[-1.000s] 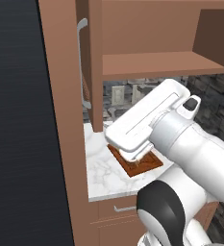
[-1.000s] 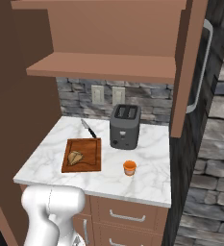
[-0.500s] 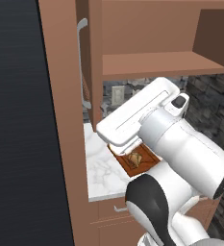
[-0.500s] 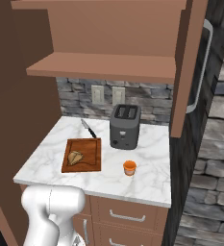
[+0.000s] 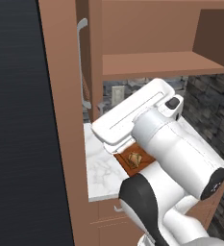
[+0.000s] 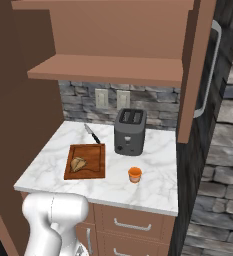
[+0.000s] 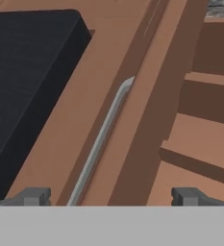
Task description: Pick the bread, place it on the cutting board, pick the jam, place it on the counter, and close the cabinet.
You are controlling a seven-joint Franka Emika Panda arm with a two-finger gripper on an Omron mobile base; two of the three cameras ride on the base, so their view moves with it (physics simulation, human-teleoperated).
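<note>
The bread (image 6: 78, 163), a tan lump with a dark crease, lies on the cutting board (image 6: 94, 170), and the orange jam (image 6: 134, 174) stands on the counter (image 6: 153, 185) at the board's three o'clock, so judging by this only the cabinet (image 7: 142, 96) remains. The end effector (image 7: 111, 196) is spread wide, empty, facing the door's handle (image 7: 101, 139), presumably to push it shut.

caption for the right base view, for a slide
Bread on the cutting board, jam on the counter before the toaster, cabinet doors open.
</note>
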